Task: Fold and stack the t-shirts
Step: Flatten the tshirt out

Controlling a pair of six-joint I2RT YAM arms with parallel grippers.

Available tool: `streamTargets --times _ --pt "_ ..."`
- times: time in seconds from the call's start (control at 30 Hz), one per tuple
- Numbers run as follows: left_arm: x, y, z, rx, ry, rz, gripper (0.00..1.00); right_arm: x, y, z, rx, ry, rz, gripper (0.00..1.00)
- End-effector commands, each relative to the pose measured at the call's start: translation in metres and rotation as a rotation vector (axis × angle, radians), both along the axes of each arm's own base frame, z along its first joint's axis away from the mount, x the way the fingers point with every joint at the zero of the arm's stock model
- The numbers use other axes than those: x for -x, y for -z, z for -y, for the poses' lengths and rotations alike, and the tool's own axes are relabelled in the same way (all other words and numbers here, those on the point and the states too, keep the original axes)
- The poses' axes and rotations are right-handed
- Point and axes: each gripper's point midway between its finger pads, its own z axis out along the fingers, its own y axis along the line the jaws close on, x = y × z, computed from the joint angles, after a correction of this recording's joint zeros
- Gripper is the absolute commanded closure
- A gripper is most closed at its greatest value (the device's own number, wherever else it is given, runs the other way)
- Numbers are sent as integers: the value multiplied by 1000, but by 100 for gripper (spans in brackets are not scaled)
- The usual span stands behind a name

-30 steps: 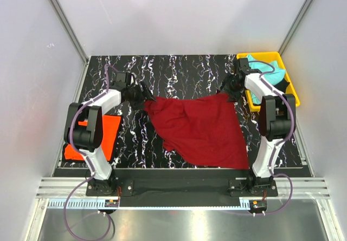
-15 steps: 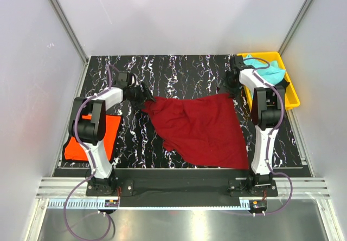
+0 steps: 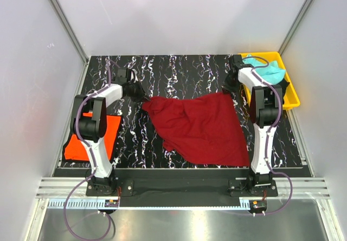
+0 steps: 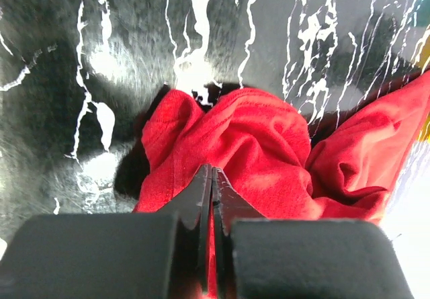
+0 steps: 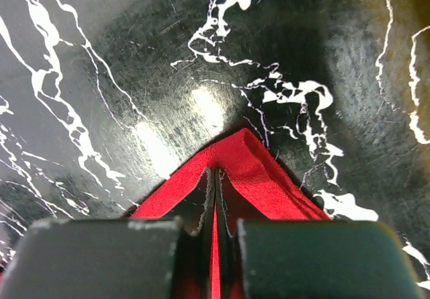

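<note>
Left jaws: I read them clenched on a bunched corner of the dark red t-shirt [image 4: 228, 144]. Right jaws: clenched on its other far corner, a folded hem. The shirt lies spread mid-counter [image 3: 179, 70]. Versus a second ago, my right arm stands straighter beside the yellow tray [image 3: 293, 93]. The orange t-shirt [image 3: 73, 149] is partly under my left arm. The turquoise t-shirt [image 3: 274, 70] is partly behind the right arm.

Top view bright, evenly lit, sharp (white walls [image 3: 179, 13] nearly washed out). Wrist views: overhead glare patches on glossy table [image 5: 208, 114], dark shadow beside red t-shirt [image 4: 262, 144], left view's lower-right corner blown out.
</note>
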Motion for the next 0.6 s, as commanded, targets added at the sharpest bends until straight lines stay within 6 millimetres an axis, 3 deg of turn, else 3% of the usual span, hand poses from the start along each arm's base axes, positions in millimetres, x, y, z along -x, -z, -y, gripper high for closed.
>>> streamTargets --times 0.0,0.07,0.13,0.17,0.2,0.23,0.27,0.3,0.37,0.4,0.47,0.5,0.53,0.57 --pt "-22 -48 -5 -25 10 161 100 -21 -34 7 45 5 99 100" --pt "-23 -60 -11 -47 -1 194 100 -24 -53 7 49 -5 138 100" --pt "-18 -99 -16 -71 -17 279 100 -21 -95 9 52 -2 214 100" --pt "-19 -99 -18 -78 -23 280 100 -18 -90 11 57 1 201 100" --pt "-14 -105 -20 -82 -29 290 100 -15 -116 10 51 6 247 100" --pt "-10 -129 -22 -79 -38 344 100 -9 -122 12 50 11 254 100" --pt "-7 -138 -24 -85 -48 365 100 -5 -132 11 46 15 272 100" --pt "-4 -146 -25 -82 -59 382 100 3 -159 12 36 23 321 100" --pt "9 -162 -26 -69 -63 417 100 17 -173 13 32 30 341 100" --pt "13 -164 -24 -59 -55 418 74 27 -194 14 19 40 382 100" --pt "22 -160 -17 -21 -22 392 40 43 -195 14 15 38 378 100" --pt "25 -156 -14 -6 -8 369 30 50 -208 15 16 36 407 100" --pt "27 -153 -10 12 9 356 14 56 -204 17 21 36 399 100" --pt "29 -146 -5 32 30 327 12 59 -207 18 21 38 413 100"
